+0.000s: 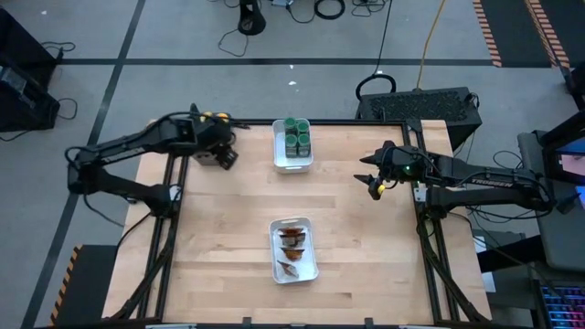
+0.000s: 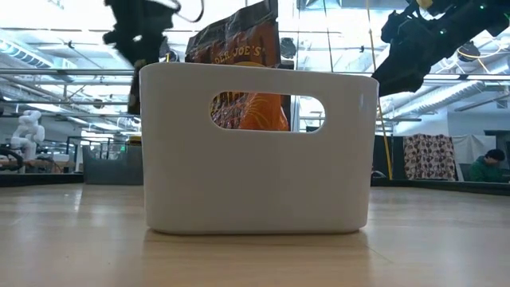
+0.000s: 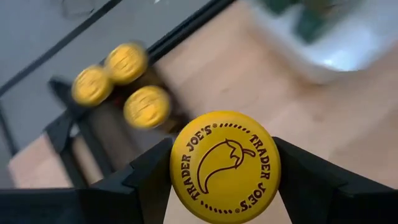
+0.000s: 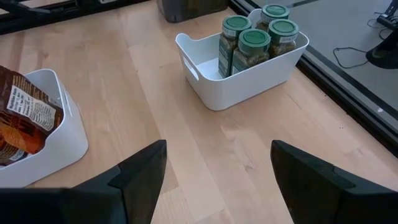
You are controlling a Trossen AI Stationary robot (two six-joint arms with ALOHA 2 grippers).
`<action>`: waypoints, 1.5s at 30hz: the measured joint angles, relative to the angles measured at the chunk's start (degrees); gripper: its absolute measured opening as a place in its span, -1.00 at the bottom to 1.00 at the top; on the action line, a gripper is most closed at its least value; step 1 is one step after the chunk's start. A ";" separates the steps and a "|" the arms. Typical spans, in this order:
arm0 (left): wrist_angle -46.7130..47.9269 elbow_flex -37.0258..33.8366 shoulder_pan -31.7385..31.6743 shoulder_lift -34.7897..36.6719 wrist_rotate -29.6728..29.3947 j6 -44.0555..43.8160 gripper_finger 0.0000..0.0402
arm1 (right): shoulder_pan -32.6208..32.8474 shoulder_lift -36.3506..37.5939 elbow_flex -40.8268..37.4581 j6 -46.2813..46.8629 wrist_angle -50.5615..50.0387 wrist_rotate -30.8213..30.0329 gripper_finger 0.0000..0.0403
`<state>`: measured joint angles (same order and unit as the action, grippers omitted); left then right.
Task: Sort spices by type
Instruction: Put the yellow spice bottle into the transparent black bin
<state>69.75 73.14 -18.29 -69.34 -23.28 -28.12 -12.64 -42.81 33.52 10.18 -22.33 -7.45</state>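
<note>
While the green-lidded jars (image 1: pixel 295 135) are seen from above binned, and packets (image 1: pixel 292 245) binned nearer, sorting is judged nearly done. Beside them, a yellow-lidded jar (image 3: pixel 225 167) is pinched by the left gripper (image 3: pixel 224 180); the right gripper (image 4: pixel 217 165) is spread, empty.

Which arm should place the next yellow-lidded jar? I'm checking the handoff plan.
Left, probably. The left gripper is shut on a yellow-lidded jar, with three other yellow lids beyond. The right gripper is open, empty.
</note>
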 joint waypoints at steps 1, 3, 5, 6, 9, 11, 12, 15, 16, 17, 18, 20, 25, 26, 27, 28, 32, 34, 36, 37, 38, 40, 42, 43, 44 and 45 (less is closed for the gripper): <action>-0.07 -1.67 -1.87 1.09 -0.01 -0.07 0.22 | 0.00 0.00 0.00 0.13 0.03 0.00 0.35; -0.07 -4.39 -5.78 2.75 -0.20 -0.09 0.22 | 0.00 -0.02 0.00 0.15 0.03 0.00 0.35; -0.17 -6.44 -9.47 3.97 -0.26 -0.07 0.22 | 0.00 -0.02 0.00 0.17 -0.02 0.00 0.35; -0.18 -7.20 -11.31 4.52 -0.29 -0.03 0.23 | 0.00 -0.02 0.00 0.19 -0.02 0.00 0.35; -0.61 -8.14 -15.83 5.10 -0.38 1.59 0.23 | 0.00 -0.02 0.00 0.19 -0.06 0.00 0.35; -1.76 -8.32 -18.26 5.01 -0.90 3.31 0.23 | 0.00 -0.02 0.00 0.21 -0.06 0.00 0.35; -2.93 -8.51 -19.37 5.03 -0.95 4.33 0.23 | 0.00 -0.02 0.00 0.20 -0.06 0.00 0.35; -7.21 -9.80 -22.56 4.99 -0.19 6.86 0.23 | 0.00 -0.02 0.00 0.17 -0.06 0.00 0.35; -7.76 -10.37 -23.63 4.99 0.26 7.67 0.23 | 0.00 -0.02 0.00 0.17 -0.06 0.00 0.35; -7.73 -10.96 -24.74 4.99 0.61 7.84 0.24 | 0.00 -0.02 0.00 0.24 -0.11 0.00 0.35; -7.61 -11.62 -25.92 4.99 0.76 7.96 0.24 | 0.00 -0.02 0.00 0.26 -0.17 0.00 0.35; -7.98 -13.11 -28.03 4.97 0.78 8.49 0.24 | 0.00 -0.02 0.00 0.26 -0.16 0.00 0.35; -13.16 -17.29 -31.70 4.94 4.40 10.91 0.24 | 0.00 -0.02 0.00 0.15 -0.17 0.00 0.35; -14.81 -18.01 -32.12 4.94 5.60 11.75 0.24 | 0.00 -0.02 0.00 0.15 -0.17 0.00 0.35; -16.46 -18.71 -32.53 4.94 6.64 12.11 0.24 | 0.00 -0.02 0.00 0.15 -0.17 0.00 0.35; -17.82 -19.42 -32.91 4.94 7.35 12.24 0.24 | 0.00 -0.02 0.00 0.15 -0.17 0.00 0.35; -19.87 -20.53 -34.21 4.61 8.22 13.71 0.24 | 0.00 -0.02 0.00 0.39 -0.19 0.00 0.35; -20.45 -20.55 -34.82 4.20 8.22 13.82 0.24 | 0.00 -0.02 0.00 0.41 -0.19 0.00 0.35; -20.64 -20.61 -35.42 3.74 8.37 14.13 0.24 | 0.00 -0.02 0.00 0.46 -0.19 0.00 0.35; -21.32 -20.61 -35.57 3.47 8.43 14.28 0.24 | 0.00 -0.02 0.00 0.49 -0.19 0.00 0.35; -22.09 -20.60 -35.77 3.12 8.42 14.66 0.24 | 0.00 -0.02 0.00 0.58 -0.19 0.00 0.35; -22.62 -20.59 -35.79 2.15 8.43 15.03 0.24 | 0.00 -0.02 0.00 0.72 -0.21 0.00 0.35; -22.79 -20.59 -35.79 0.89 8.54 14.99 0.24 | 0.00 -0.02 0.00 0.74 -0.21 0.00 0.35; -23.02 -20.59 -35.79 0.22 8.58 14.99 0.24 | 0.00 -0.02 0.00 0.74 -0.21 0.00 0.35; -23.07 -20.59 -35.81 -0.55 8.58 14.99 0.24 | 0.00 -0.02 0.00 0.74 -0.24 0.00 0.35; -23.06 -20.59 -35.84 -1.38 8.58 14.97 0.24 | 0.00 -0.02 0.00 0.74 -0.24 0.00 0.35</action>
<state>46.69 52.56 -54.13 -70.72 -14.70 -13.15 -12.64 -42.83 33.52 10.92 -22.57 -7.44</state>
